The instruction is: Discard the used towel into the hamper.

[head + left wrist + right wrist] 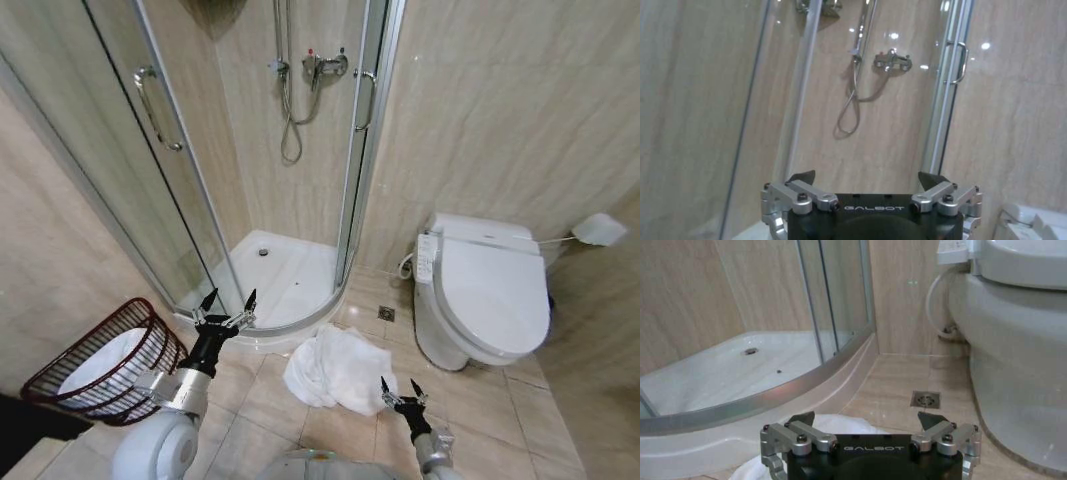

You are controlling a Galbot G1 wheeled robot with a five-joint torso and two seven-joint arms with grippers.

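A crumpled white towel [335, 368] lies on the tiled floor in front of the shower tray. The hamper [100, 365], a reddish-brown wire basket with white cloth inside, stands at the lower left by the wall. My left gripper [229, 301] is open, raised between the hamper and the shower tray, pointing at the shower. My right gripper [402, 386] is open, low at the towel's near right edge, with nothing between its fingers. In the right wrist view the towel [840, 424] shows just past that gripper [867, 418]. The left wrist view has the open left gripper [867, 176] facing the shower wall.
The glass shower enclosure [255, 150] with its white tray [285, 280] fills the back left. A white toilet [485, 290] stands at the right, with a floor drain [386, 313] between it and the shower. Tiled floor lies around the towel.
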